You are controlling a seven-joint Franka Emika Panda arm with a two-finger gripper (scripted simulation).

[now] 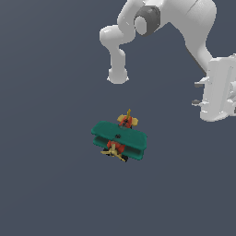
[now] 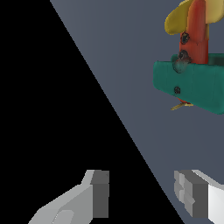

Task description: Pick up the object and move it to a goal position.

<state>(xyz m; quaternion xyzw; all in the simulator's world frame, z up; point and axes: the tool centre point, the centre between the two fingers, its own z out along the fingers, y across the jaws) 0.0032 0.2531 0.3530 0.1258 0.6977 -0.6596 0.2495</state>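
Observation:
The object, a small toy biplane (image 1: 119,139) with teal-green wings, a red body and a yellow propeller, rests on the grey floor near the middle of the exterior view. My gripper (image 1: 198,93) hangs well off to the exterior view's right of it and higher in the picture, open, with nothing between its fingers. In the wrist view the biplane (image 2: 192,81) lies ahead of and apart from the open gripper (image 2: 144,194), whose two grey fingertips (image 2: 99,192) stand wide apart.
The white arm links (image 1: 152,23) arch across the top of the exterior view, with one joint (image 1: 117,73) hanging above the plane. The flat grey floor (image 1: 46,161) surrounds the plane. A black area (image 2: 43,87) lies beyond the floor's edge in the wrist view.

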